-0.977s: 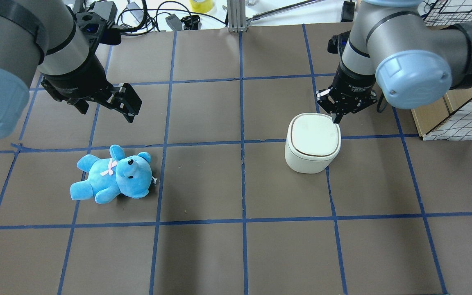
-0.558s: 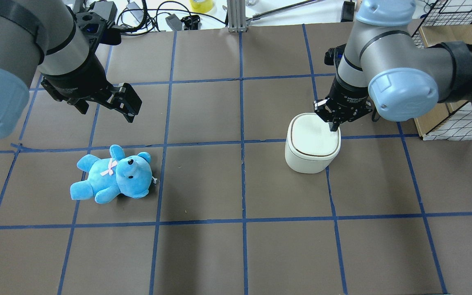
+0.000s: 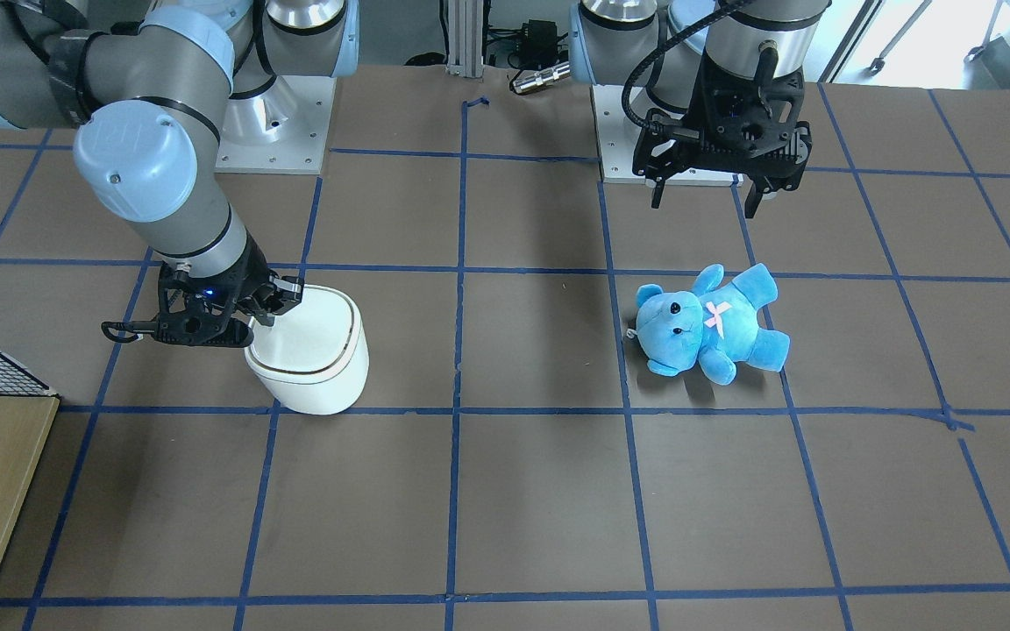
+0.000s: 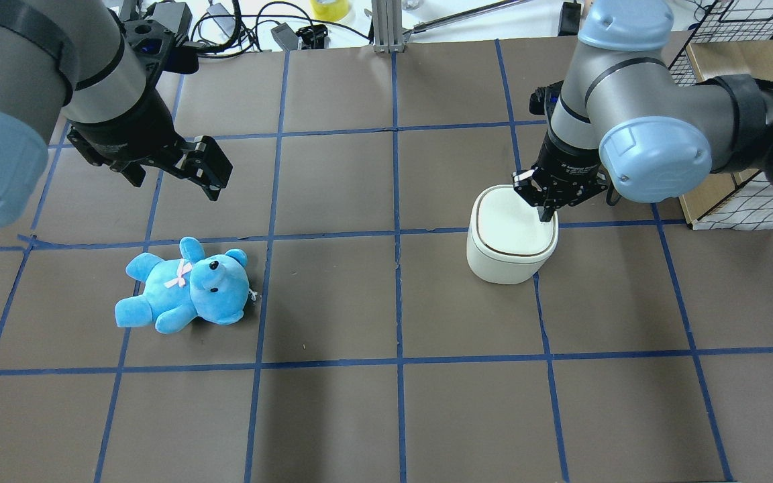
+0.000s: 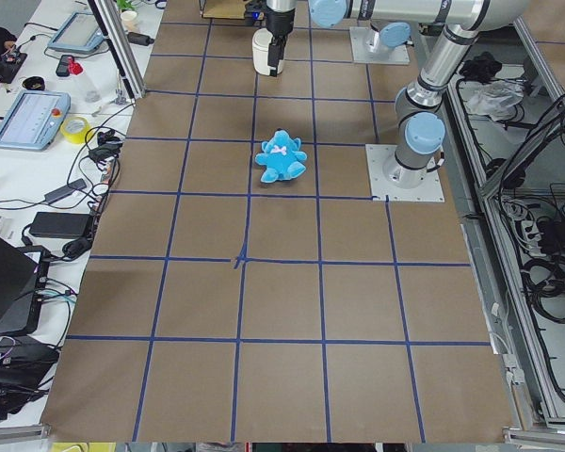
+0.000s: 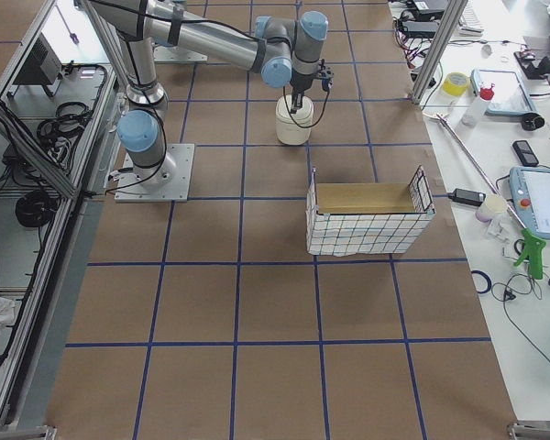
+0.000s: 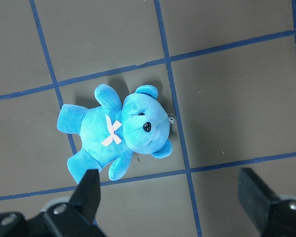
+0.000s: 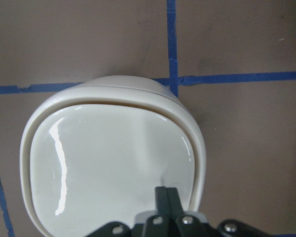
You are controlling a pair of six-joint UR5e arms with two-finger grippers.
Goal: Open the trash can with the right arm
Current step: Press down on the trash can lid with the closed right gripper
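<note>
The white trash can (image 4: 508, 236) stands right of the table's middle with its lid (image 8: 111, 163) down. My right gripper (image 4: 546, 216) is shut, its fingertips pointing down onto the lid close to the can's far right corner. In the right wrist view the closed tips (image 8: 166, 190) meet the glossy lid near its edge. In the front view the right gripper (image 3: 264, 317) shows a blue light beside the can (image 3: 316, 359). My left gripper (image 4: 219, 180) hangs open and empty above the table at the left, with its fingers (image 7: 91, 190) spread wide.
A blue teddy bear (image 4: 185, 287) lies on the table below the left gripper and also shows in the left wrist view (image 7: 119, 131). A wire basket with a wooden bottom (image 6: 367, 220) stands to the right of the can. Blue tape lines grid the brown table (image 4: 393, 416).
My right gripper has moved from just beyond the can's far edge onto the lid near its far right corner. The left arm and the teddy bear have not moved.
</note>
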